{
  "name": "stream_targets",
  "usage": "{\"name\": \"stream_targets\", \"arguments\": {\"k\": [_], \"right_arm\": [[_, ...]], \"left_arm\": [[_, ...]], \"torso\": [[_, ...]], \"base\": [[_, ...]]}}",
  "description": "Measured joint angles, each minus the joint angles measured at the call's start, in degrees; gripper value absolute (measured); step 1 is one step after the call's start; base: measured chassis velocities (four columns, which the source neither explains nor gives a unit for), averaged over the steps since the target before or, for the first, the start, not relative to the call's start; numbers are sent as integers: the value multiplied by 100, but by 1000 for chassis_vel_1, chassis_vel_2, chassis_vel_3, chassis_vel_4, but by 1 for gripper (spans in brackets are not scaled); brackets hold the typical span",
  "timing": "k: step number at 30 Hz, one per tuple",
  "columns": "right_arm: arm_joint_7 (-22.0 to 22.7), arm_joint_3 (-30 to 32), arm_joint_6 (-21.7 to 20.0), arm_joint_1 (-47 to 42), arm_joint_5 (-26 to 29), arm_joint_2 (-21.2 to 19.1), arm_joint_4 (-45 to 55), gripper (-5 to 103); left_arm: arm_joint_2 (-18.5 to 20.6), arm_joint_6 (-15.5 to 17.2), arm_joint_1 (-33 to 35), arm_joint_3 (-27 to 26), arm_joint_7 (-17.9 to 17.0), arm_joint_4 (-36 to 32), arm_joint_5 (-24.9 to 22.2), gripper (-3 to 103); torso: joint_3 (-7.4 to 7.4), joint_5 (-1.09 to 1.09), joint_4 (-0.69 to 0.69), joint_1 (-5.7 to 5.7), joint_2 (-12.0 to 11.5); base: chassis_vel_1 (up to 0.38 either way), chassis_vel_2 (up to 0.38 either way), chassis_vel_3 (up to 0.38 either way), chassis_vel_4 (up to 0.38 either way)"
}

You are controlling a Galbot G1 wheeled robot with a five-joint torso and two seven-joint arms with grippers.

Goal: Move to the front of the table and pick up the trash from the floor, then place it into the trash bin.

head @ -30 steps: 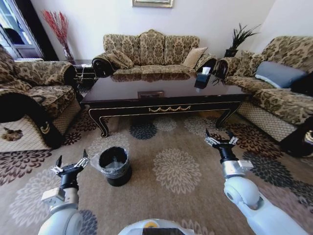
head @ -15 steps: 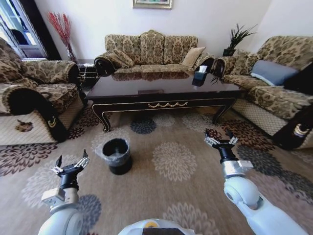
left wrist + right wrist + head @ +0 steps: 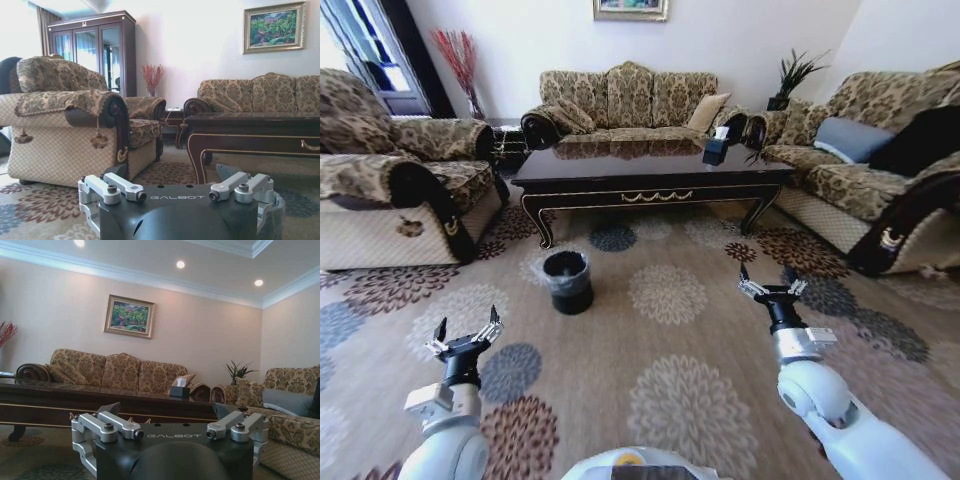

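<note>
The dark glossy table (image 3: 650, 172) stands at the back of the room, well ahead of me, and is also seen in the left wrist view as table (image 3: 250, 125) and in the right wrist view as table (image 3: 75, 400). The black trash bin (image 3: 567, 282) with its clear liner sits on the patterned floor (image 3: 670, 350) in front of the table's left end. The trash is out of view. My left gripper (image 3: 466, 330) hovers open and empty low on the left, nearer me than the bin. My right gripper (image 3: 772, 287) is held open and empty on the right.
Patterned sofas ring the table: one on the left (image 3: 390, 190), one behind (image 3: 630, 100), one on the right (image 3: 880, 180). A tissue box (image 3: 717, 148) rests on the table's right end. Open carpet lies between me and the bin.
The whole picture has shifted: the camera has backed away, so the table and bin now look smaller and farther off. Both arms keep the same pose, grippers still open.
</note>
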Motion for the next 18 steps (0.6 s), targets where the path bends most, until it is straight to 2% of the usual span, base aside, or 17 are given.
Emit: {"name": "stream_targets", "arguments": {"k": [2, 4, 5, 9, 14, 16, 18], "right_arm": [[1, 0, 0, 0, 0, 0, 0, 100], [2, 0, 0, 0, 0, 0, 0, 100], [2, -1, 0, 0, 0, 0, -1, 100], [2, 0, 0, 0, 0, 0, 0, 100], [2, -1, 0, 0, 0, 0, 0, 100], [2, -1, 0, 0, 0, 0, 0, 100], [2, -1, -1, 0, 0, 1, 0, 100]], "left_arm": [[0, -1, 0, 0, 0, -1, 0, 100], [0, -1, 0, 0, 0, 0, 0, 100], [0, -1, 0, 0, -1, 0, 0, 100], [0, -2, 0, 0, -2, 0, 0, 100], [1, -2, 0, 0, -1, 0, 0, 100], [0, -2, -1, 1, -1, 0, 0, 100], [1, -2, -1, 1, 0, 0, 0, 100]], "torso": [[-2, 3, -1, -1, 1], [-1, -6, -1, 0, 1], [0, 2, 0, 0, 0], [-2, -4, -1, -1, 1], [-1, 4, -1, 0, 1], [0, -5, 0, 1, 0], [0, 2, 0, 1, 0]], "base": [[345, -322, -365, 337], [327, -361, -331, 347], [357, -365, -366, 380], [351, -358, -347, 373], [355, -336, -350, 354], [319, -345, -327, 356], [341, -353, -337, 373]]}}
